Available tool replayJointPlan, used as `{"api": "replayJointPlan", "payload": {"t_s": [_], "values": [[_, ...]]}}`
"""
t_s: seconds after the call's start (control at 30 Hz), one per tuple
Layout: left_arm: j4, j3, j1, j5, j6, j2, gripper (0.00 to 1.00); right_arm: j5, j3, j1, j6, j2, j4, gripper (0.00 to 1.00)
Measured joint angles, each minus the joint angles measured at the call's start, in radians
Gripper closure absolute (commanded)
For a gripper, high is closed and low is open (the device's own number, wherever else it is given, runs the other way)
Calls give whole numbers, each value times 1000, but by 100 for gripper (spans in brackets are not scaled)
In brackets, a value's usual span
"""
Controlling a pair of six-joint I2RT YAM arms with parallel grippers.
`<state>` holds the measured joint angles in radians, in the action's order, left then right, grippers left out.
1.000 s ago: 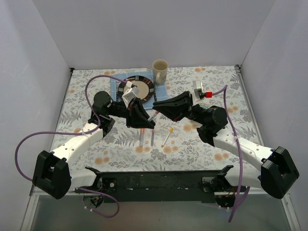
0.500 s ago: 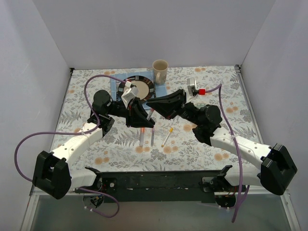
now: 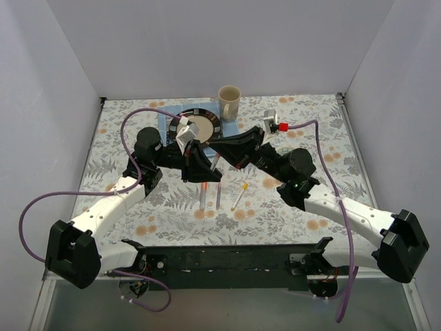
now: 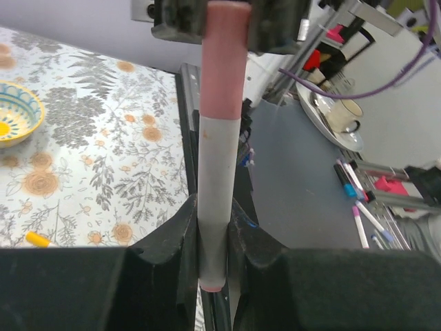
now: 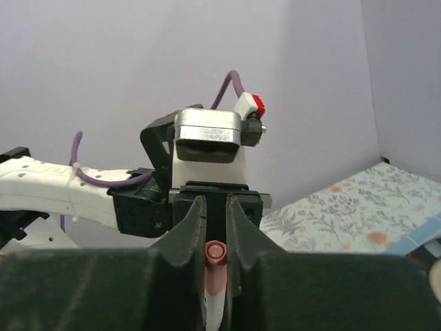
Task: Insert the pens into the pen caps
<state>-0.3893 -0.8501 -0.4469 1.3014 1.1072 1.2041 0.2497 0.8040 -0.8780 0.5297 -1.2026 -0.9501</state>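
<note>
Mid-air over the desk ctr: the left tool (image 4: 213, 227) is clenched on the grey barrel of the pink pen (image 4: 212, 172). The right tool (image 5: 215, 231) faces it, its tips at the pink cap (image 4: 224, 62) but not gripping it, at the pen's other end. Cap and barrel meet w/ no gap showing in the left wrist view, so the cap looks on; whether it's pushed fully home can't be told. So one pen of four is in hand. On the desk (image 3: 165, 217) below lie a grey pen (image 3: 203, 198), a second grey pen (image 3: 218, 196) just beside it, and a yellow pen (image 3: 239, 196) near them. The first grey and the yellow look capped; the second grey is too small to tell if capped. Judging by this, what's left is to seat this cap and set the pen down; whether the second grey pen needs doing too can't be told.
</note>
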Motion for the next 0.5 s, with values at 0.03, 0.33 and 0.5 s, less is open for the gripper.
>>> {"api": "replayJointPlan", "payload": {"t_s": [0.03,0.33,0.5], "values": [[16,0,0,-21,-8,-6,100,-2,23,7,3,12,64,55],[200,121,12,-418,-11,-168,100,-18,56,36,-12,172,553,16],[430,155,13,-700,45,-188,100,-107,25,72,-16,302,681,11]]}}
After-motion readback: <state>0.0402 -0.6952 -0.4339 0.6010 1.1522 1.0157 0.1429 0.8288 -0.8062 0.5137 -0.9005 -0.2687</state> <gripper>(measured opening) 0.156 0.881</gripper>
